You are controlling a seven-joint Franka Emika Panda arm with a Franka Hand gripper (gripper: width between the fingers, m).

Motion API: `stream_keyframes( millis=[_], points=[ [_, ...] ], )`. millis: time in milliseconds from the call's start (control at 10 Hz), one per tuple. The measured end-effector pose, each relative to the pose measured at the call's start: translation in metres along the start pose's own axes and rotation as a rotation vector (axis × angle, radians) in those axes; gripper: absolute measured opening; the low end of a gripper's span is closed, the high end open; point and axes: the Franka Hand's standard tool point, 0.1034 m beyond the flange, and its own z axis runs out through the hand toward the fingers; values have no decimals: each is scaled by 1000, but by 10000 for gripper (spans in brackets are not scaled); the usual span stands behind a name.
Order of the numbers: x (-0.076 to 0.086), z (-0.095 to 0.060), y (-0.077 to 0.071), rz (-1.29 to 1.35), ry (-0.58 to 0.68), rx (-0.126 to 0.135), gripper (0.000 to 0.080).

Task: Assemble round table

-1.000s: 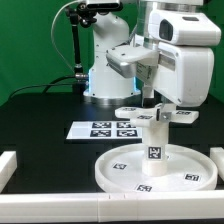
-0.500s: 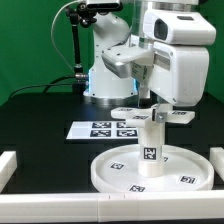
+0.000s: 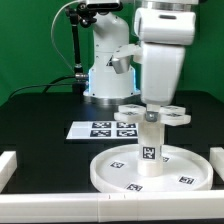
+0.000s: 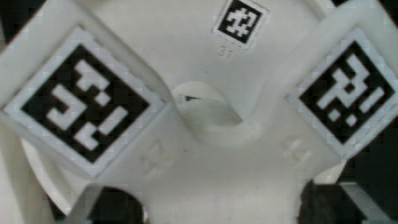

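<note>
The large rimmed round disc (image 3: 112, 168) lies flat on the black table at the front. The short thick cylinder leg (image 3: 151, 150) stands upright on its middle, a tag facing the camera. The cross-shaped foot (image 3: 131, 112) sits level on top of the leg. My gripper (image 3: 157, 105) comes straight down from above and is shut on the foot's middle. In the wrist view the foot (image 4: 214, 115) fills the picture with its tagged arms. My gripper (image 4: 217, 206) has a dark finger (image 4: 111, 206) on each side of the foot's centre. The joint between leg and foot is hidden.
The marker board (image 3: 104, 129) lies flat behind the disc toward the exterior view's left. White bars edge the workspace at the front (image 3: 60, 208) and at the left (image 3: 8, 162). The robot base (image 3: 103, 80) stands at the back.
My hand has turned about its vertical axis over the last second, and the cross-shaped foot has turned with it on top of the leg. The disc and the leg have shifted slightly to the exterior view's left.
</note>
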Motion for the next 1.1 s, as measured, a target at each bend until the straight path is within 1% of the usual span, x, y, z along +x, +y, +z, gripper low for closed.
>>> stream_keyframes(
  millis=[100,200,600,700,900,1000,1100],
  points=[
    [-2,1,-3,128,-9,32,432],
    [-2,0,-1,172,-9,32,433],
    [0,0,-1,410,-11,31,433],
    [0,0,-2,494,0,42,433],
    [-5,1,-2,787,49,111,433],
    [-5,2,-2,857,64,132,433],
    [-5,1,-1,926,70,144,433]
  ],
)
